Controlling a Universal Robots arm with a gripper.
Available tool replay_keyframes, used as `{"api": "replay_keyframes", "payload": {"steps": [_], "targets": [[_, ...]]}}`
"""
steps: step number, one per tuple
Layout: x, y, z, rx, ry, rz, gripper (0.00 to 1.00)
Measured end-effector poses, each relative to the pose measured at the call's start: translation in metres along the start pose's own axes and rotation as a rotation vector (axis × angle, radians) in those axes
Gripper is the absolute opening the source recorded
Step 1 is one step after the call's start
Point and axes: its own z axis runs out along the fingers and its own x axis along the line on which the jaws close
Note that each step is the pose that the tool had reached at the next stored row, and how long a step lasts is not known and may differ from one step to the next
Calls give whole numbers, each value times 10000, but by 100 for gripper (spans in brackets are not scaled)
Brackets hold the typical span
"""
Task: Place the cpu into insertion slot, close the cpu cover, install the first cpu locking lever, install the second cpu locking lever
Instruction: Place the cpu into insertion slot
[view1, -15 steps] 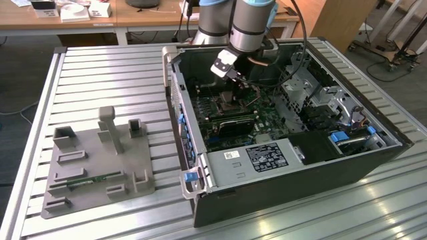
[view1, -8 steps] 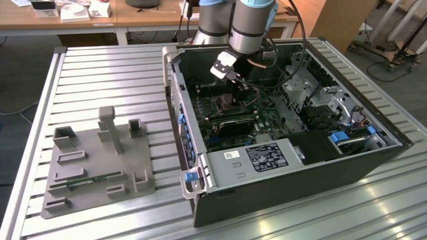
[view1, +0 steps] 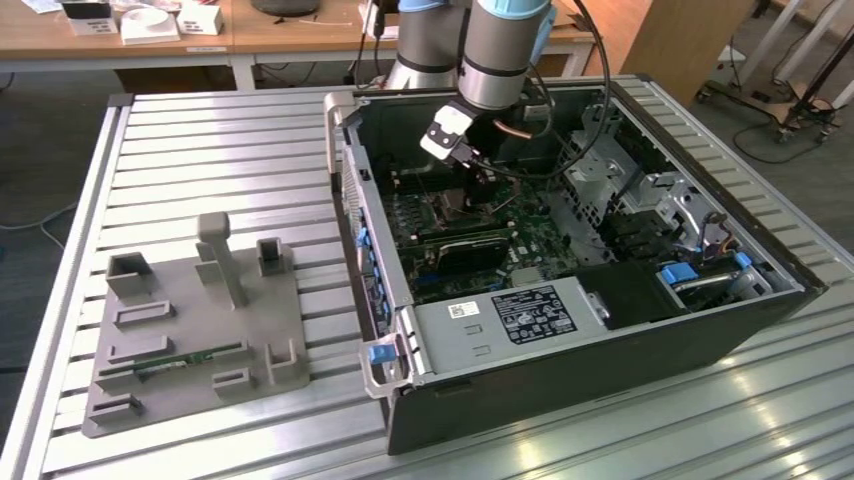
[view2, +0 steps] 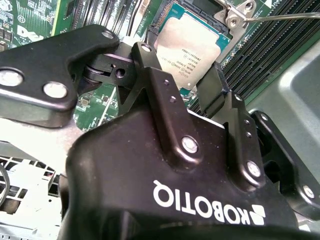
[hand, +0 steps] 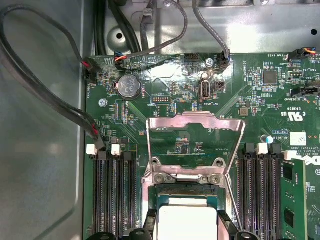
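The cpu (hand: 187, 220), a flat square chip with a dull silver top, lies low over the insertion slot (hand: 185, 191), whose dark rim shows just beyond it. My gripper (hand: 187, 227) is shut on the cpu, one black finger on each of two opposite edges. In the second wrist view the gripper (view2: 179, 61) hugs the cpu (view2: 192, 47) the same way. The cpu cover (hand: 192, 119) stands tilted up and open behind the slot. A thin wire locking lever (hand: 231, 200) runs beside the slot, unlatched. In the exterior view the gripper (view1: 467, 165) reaches down into the open computer case (view1: 587, 340).
Long black memory slots (hand: 112, 195) flank the socket on both sides. A coin battery (hand: 129, 86) and cables (hand: 50, 100) lie beyond the cover. A green card (hand: 292, 200) stands nearby. On the slatted table (view1: 214, 150) sits a grey fixture (view1: 200, 320).
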Motion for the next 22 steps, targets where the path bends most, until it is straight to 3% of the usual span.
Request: {"api": "replay_keyframes", "payload": {"steps": [10, 15, 22], "targets": [[1, 0, 36, 2, -5, -113, 55], [1, 0, 64, 41, -155, -205, 55], [7, 13, 92, 43, -163, -204, 55]]}}
